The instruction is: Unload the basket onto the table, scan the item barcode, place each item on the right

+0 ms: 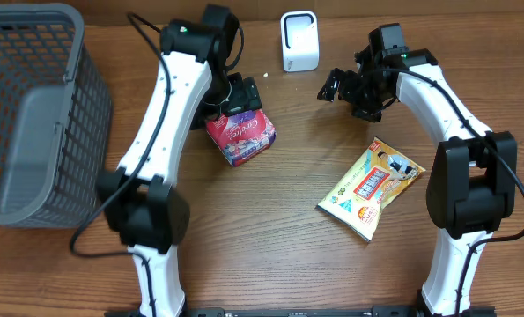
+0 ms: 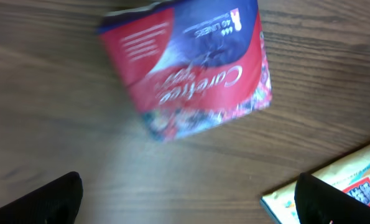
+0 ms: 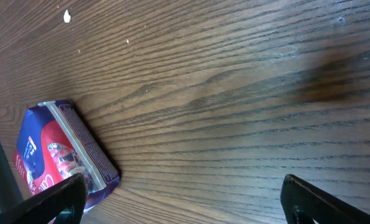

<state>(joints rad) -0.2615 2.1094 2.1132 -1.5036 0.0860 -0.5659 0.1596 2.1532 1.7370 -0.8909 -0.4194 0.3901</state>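
A red and purple Carefree pack (image 1: 241, 134) lies on the wooden table left of centre. My left gripper (image 1: 238, 97) hovers just behind it, open and holding nothing. In the left wrist view the pack (image 2: 197, 68) lies ahead of the gripper (image 2: 188, 208), whose fingertips (image 2: 54, 202) stand wide apart over bare wood. A yellow snack packet (image 1: 372, 187) lies to the right, its corner (image 2: 352, 183) showing by the left gripper's right finger. My right gripper (image 1: 343, 88) is open and holds nothing near the white scanner (image 1: 298, 40). The right wrist view has the gripper (image 3: 185, 205) with the pack (image 3: 60, 155) at the left edge.
A grey plastic basket (image 1: 33, 114) stands at the table's left end. The white scanner sits at the back edge, between the two arms. Both arm bases are at the front edge.
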